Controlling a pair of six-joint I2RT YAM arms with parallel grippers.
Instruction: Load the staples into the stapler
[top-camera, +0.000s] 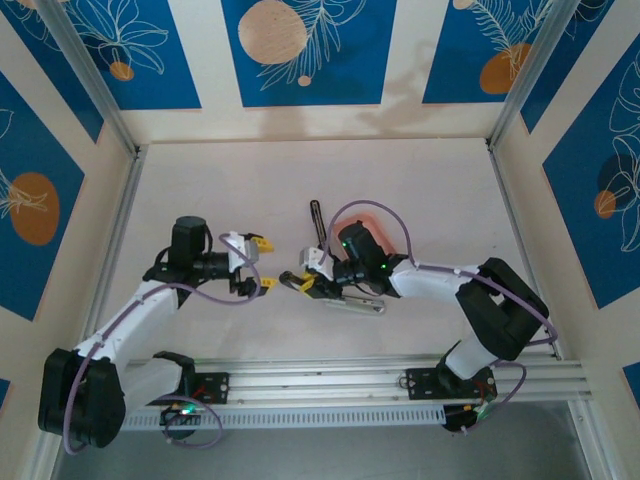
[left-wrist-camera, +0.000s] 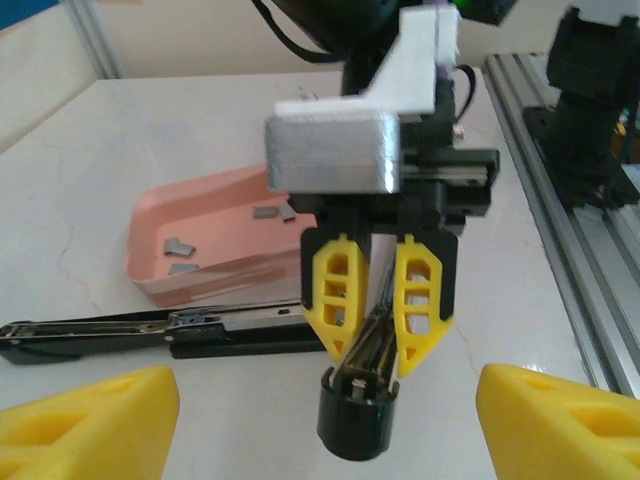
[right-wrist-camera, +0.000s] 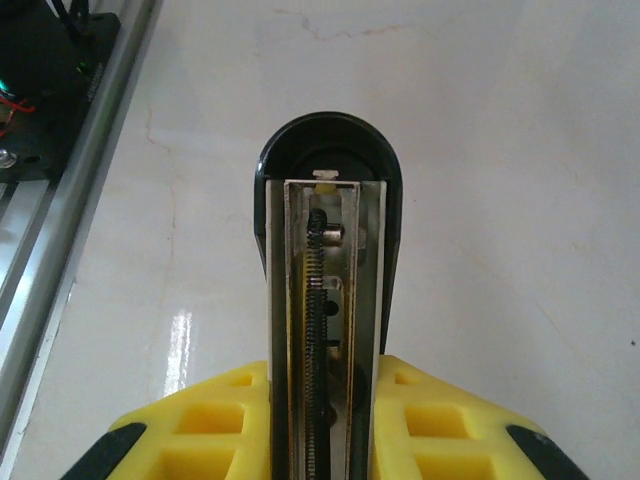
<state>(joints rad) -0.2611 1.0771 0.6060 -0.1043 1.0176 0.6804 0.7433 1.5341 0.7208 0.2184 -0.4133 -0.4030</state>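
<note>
Between the arms, right claw (left-wrist-camera: 380, 342) clamped on stapler (right-wrist-camera: 322, 260) rail, long axis pointing at left claw (top-camera: 262, 262), spread wide, empty.

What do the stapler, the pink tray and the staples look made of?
The stapler has a black shell, smooth with a dull sheen: probably plastic, possibly painted metal. Its inner rail is bright silvery metal, holding a coiled wire spring. The pink tray is matte and evenly coloured, likely plastic. The staples are small grey pieces with a dull metallic look; too small to say more.
</note>
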